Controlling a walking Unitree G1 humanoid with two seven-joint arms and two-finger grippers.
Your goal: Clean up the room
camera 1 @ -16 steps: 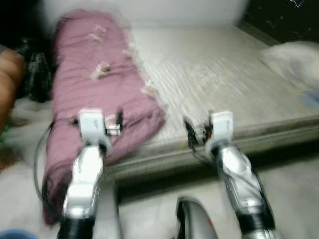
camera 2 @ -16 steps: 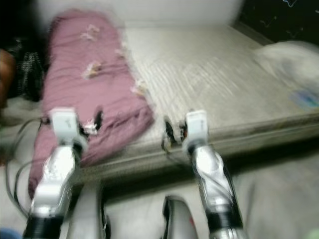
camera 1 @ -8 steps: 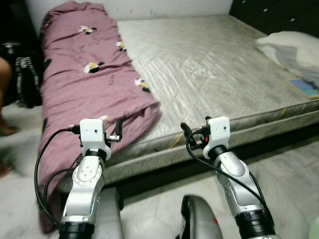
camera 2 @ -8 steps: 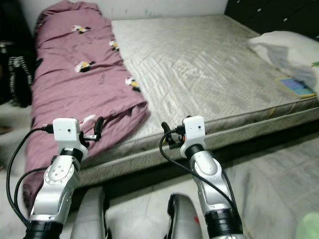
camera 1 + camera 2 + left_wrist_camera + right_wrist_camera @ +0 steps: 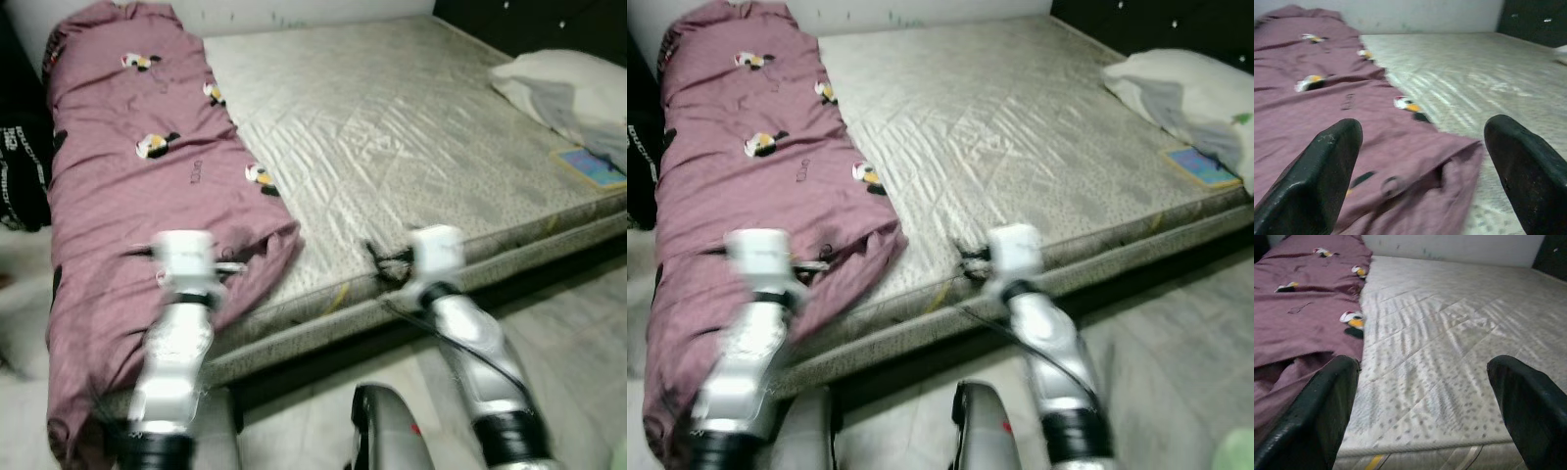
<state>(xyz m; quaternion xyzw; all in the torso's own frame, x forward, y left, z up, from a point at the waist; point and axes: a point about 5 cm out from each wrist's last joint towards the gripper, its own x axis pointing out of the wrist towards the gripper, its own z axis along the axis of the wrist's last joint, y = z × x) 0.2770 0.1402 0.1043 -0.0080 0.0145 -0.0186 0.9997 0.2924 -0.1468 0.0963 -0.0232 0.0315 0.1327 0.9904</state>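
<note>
- Here a bare grey mattress point(image 5: 392, 127) runs from the near edge of the bed to the far wall.
- A mauve quilt point(image 5: 127, 186) printed with small penguin figures lies along the left side of the mattress, and its near end hangs over the edge towards the floor point(image 5: 588, 323).
- The left claw point(image 5: 1420, 166) is held over the near end of the quilt, its two black fingers point(image 5: 1322, 171) spread wide with nothing between them.
- The right claw point(image 5: 1425, 406) is held over the near edge of the mattress, just right of the quilt, its fingers point(image 5: 1317, 406) also wide apart and empty.
- A white pillow point(image 5: 558, 83) with a grey cloth over it lies at the right side of the bed.
- A small blue, flat item point(image 5: 591, 166) lies on the mattress near the pillow; what it is cannot be made out.
- Something black point(image 5: 20, 166) stands to the left of the bed.
</note>
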